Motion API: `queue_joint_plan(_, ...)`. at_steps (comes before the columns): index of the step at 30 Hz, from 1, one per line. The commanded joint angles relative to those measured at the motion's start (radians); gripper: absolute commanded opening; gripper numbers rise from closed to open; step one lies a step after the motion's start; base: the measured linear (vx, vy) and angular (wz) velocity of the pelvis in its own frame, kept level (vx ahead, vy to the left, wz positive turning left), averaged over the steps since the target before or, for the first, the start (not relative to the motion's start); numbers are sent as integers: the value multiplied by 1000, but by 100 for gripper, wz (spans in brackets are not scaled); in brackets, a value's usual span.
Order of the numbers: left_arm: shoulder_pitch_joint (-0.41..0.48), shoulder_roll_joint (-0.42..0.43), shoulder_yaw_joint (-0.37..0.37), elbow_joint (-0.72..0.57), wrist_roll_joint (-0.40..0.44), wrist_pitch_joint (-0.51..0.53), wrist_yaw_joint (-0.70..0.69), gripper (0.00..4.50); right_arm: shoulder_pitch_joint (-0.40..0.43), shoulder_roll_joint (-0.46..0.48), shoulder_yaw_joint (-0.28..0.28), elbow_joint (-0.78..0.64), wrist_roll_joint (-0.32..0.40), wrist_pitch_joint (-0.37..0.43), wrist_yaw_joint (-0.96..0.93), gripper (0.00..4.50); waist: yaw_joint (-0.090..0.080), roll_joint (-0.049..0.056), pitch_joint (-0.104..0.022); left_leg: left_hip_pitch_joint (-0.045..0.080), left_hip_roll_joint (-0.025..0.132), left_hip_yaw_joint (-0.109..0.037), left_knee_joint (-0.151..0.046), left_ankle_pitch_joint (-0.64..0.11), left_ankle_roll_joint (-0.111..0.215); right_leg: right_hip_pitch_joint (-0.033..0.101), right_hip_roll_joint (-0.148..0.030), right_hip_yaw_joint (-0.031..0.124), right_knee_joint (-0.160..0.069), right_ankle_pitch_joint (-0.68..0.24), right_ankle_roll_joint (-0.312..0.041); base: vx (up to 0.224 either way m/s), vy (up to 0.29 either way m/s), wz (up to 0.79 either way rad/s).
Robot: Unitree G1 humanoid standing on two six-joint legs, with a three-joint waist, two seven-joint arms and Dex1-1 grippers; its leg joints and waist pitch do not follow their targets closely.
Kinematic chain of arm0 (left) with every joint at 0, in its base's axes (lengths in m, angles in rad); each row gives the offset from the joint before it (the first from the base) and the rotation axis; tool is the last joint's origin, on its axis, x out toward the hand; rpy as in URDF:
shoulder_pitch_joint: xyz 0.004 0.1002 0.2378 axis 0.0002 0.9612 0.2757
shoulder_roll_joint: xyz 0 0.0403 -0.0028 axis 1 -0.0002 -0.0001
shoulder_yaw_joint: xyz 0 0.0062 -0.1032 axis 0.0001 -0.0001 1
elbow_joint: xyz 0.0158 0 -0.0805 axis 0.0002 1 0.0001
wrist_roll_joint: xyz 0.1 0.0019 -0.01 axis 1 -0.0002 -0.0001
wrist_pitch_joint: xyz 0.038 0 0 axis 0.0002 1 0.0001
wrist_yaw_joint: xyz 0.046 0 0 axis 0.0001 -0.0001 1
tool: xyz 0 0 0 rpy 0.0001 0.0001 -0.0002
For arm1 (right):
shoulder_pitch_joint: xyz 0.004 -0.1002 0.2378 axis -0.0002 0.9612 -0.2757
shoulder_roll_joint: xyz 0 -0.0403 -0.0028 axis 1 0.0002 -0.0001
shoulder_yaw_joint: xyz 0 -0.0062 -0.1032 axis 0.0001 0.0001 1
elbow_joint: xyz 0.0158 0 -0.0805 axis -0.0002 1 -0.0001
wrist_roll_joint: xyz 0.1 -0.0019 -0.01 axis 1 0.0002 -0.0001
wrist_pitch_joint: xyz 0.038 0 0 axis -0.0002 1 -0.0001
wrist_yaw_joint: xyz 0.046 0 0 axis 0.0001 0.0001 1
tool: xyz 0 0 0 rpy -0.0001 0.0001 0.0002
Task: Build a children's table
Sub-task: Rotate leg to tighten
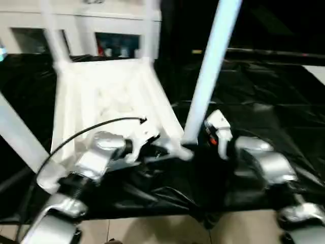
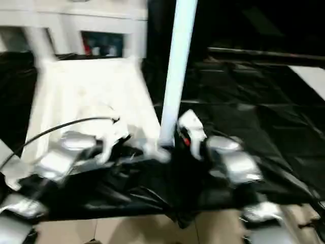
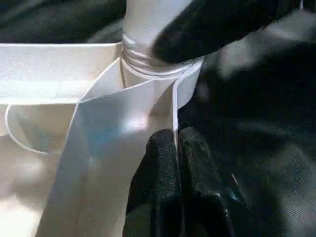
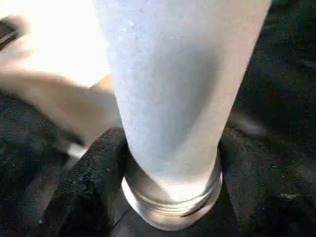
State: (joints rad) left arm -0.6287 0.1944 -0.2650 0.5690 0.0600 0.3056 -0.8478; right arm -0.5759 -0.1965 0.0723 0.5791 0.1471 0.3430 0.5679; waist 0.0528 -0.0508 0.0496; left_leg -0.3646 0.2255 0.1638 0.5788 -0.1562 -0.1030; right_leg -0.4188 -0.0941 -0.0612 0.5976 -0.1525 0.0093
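As L hand (image 3: pixel 177 148) pinches, R hand (image 4: pixel 168 163) clasps leg (image 1: pixel 209 71).

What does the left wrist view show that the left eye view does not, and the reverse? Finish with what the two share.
Left wrist view alone: close up, the left claw shut on a thin rib of the tabletop beside the corner socket, and the threaded end of the leg sitting in that socket.

Left eye view alone: the upturned tabletop on black sheeting, other legs already standing in it, both silver forearms, and the right claw at the base of the near leg.

Shared: the tabletop, the near leg and the left claw at that corner.
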Motion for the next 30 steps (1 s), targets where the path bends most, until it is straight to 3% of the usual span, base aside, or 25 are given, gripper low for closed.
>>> queue_joint_plan(1,-21,-73,-21,12,-20,5,37,0,-20,38,-34,95,-24,28,-163,259,-3,0,-60,6,-14,7,-70,-385,-24,37,-28,14,-98,-538,-88,0,0,0)
queue_joint_plan(5,-54,-168,-44,45,13,19,115,0,-74,140,-5,164,-68,-6,-267,259,-6,3,-63,4,-13,7,-71,-387,-19,38,-27,14,-94,-481,-105,0,0,0)
queue_joint_plan(8,-60,-173,-53,60,22,-1,113,0,-86,160,8,161,-70,-34,-242,259,-5,3,-65,2,-13,8,-72,-378,-14,42,-27,17,-91,-431,-115,0,0,0)
queue_joint_plan(10,-62,-163,-55,72,31,-14,112,0,-86,158,4,150,-56,-39,-214,309,-5,0,-66,1,-12,9,-72,-364,-7,44,-25,19,-86,-388,-128,0,0,0)
queue_joint_plan(12,-62,-156,-56,74,34,-17,107,0,-84,154,1,141,-48,-36,-197,320,-3,1,-68,2,-12,11,-72,-354,-2,46,-25,21,-82,-355,-141,0,0,0)
queue_joint_plan(16,-46,-98,-51,61,36,-23,36,0,-64,57,24,81,-42,-32,-33,362,13,-5,-71,1,-9,17,-68,-283,23,54,-26,24,-71,-254,-180,0,0,0)
queue_joint_plan(20,-39,-58,-54,51,32,-26,-20,0,-33,-26,62,-1,-45,-29,107,384,25,-3,-71,1,-8,20,-66,-242,36,58,-26,25,-66,-201,-192,0,0,0)
queue_joint_plan(22,-32,-11,-62,36,20,-42,-101,0,-3,-124,99,-75,-47,-33,245,384,34,0,-70,5,-5,20,-67,-253,39,59,-26,25,-68,-212,-190,0,0,0)
queue_joint_plan(27,-6,62,-82,-17,-16,-97,-278,0,49,-252,146,-188,-35,-25,441,384,44,2,-66,9,-1,16,-72,-305,30,55,-29,25,-75,-286,-177,0,0,0)
queue_joint_plan(30,7,90,-95,-41,-34,-122,-342,0,68,-285,161,-221,-36,-29,485,384,44,0,-67,7,-1,18,-72,-295,27,54,-28,27,-70,-260,-188,0,0,0)
